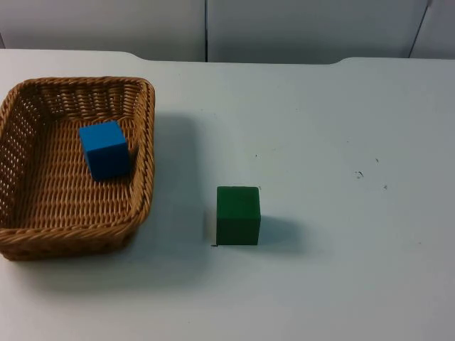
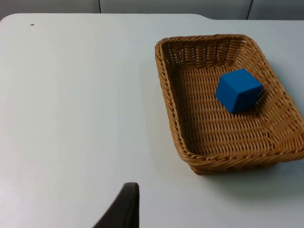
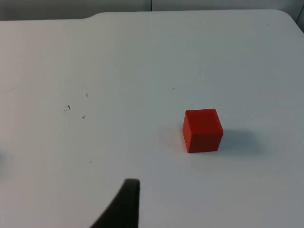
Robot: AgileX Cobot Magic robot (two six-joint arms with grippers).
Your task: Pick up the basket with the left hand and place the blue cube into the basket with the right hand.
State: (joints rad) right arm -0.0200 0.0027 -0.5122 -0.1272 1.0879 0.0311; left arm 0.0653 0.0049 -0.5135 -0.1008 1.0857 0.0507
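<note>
A brown wicker basket [image 1: 148, 142] stands on the white table at the left in the top view. A blue cube [image 1: 104, 148] lies inside it, slightly turned, near the far right wall. In the left wrist view the basket [image 2: 166, 95] holds the blue cube [image 2: 238, 90]. My left gripper [image 2: 126, 206] hangs over bare table, well apart from the basket's near corner. My right gripper [image 3: 124, 204] is above bare table, apart from a red cube [image 3: 203, 129].
A green cube [image 1: 238, 214] stands on the table to the right of the basket, a short gap from its wall. Small dark specks [image 1: 359, 174] mark the table at the right. The grey partition wall [image 1: 206, 28] runs along the far edge.
</note>
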